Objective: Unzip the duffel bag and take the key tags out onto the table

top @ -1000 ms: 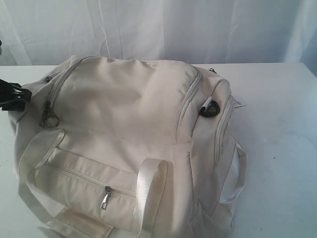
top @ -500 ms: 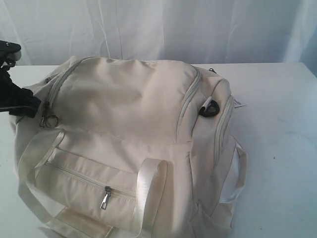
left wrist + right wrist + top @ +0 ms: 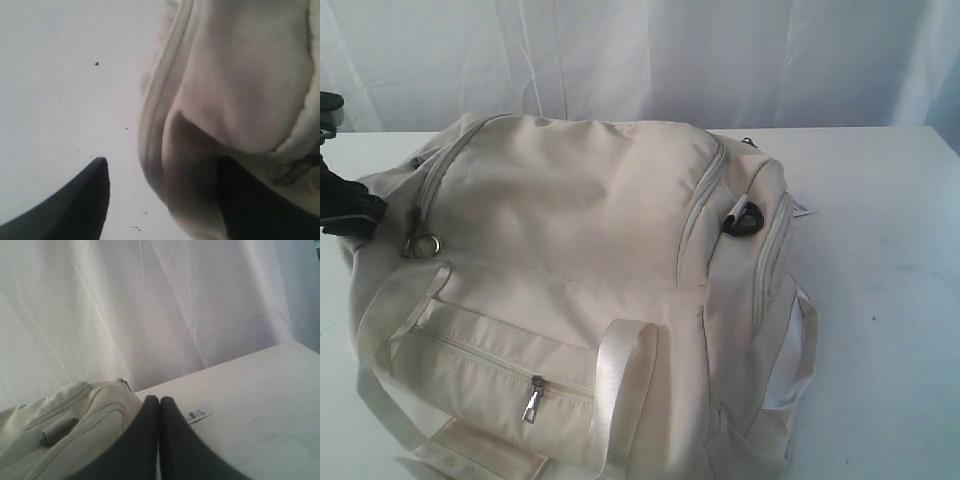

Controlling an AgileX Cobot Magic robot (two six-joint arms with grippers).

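Duffel bag (image 3: 580,230): on desk (image 3: 890,300), zips closed; key tags unseen, presumably inside.
Ring pull (image 3: 421,241): main zip, bag's left end.
Left hand (image 3: 162,167): fingers apart astride the bag's end fabric near the ring; best closed on that fabric where it is, to hold the bag.
Right hand (image 3: 159,401): fingers together, empty, off bag's right end.

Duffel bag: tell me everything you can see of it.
The duffel bag is cream-white soft fabric, lying slumped on the white table. Main zipper looks shut, its ring pull at the left end; front pocket zipped too. Pale webbing handles flop over the front. A black clip sits on the right end. The left gripper straddles a fold of its left end, open.
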